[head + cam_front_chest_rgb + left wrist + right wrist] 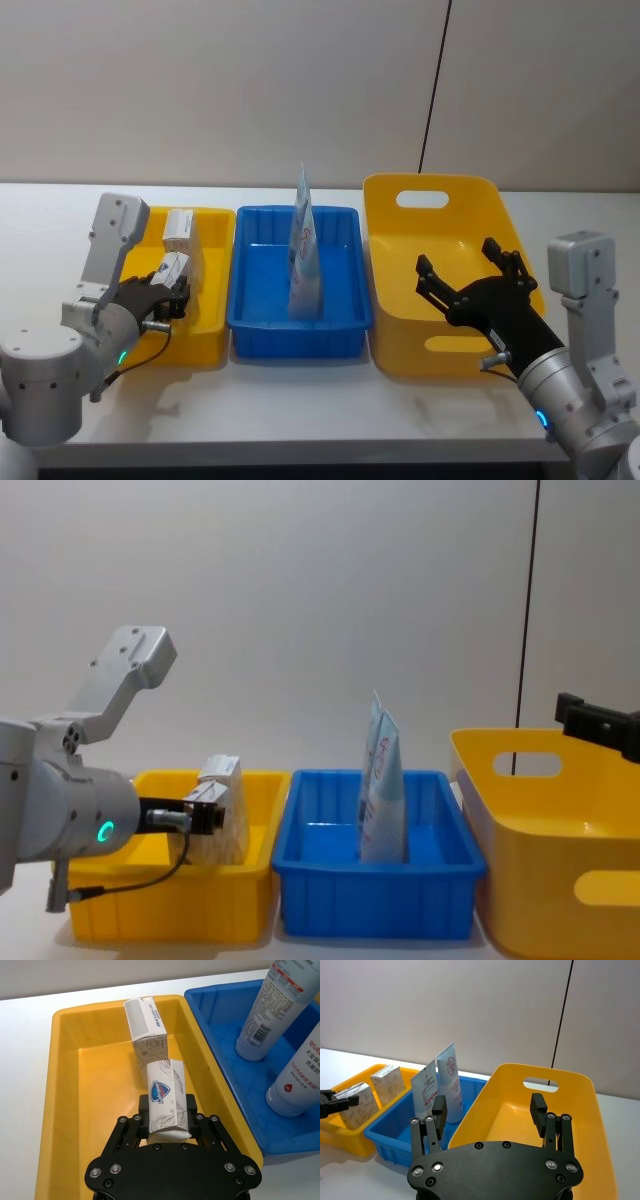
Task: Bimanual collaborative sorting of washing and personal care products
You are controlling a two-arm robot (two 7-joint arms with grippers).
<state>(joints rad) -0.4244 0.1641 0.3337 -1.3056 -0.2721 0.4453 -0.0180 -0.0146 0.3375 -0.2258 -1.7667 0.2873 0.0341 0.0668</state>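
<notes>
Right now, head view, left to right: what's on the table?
Small yellow tray (loose carton, left gripper shut on held carton) → blue tray (upright tubes) → big yellow bin, open right gripper over it.

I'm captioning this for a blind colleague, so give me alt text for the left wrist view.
The left claw grips a small beige-grey cardboard carton with a leaf pattern in a yellow plastic tray, where a second such carton stands farther in. Two pale blue-white plastic tubes stand in the neighbouring blue plastic tray.
</notes>
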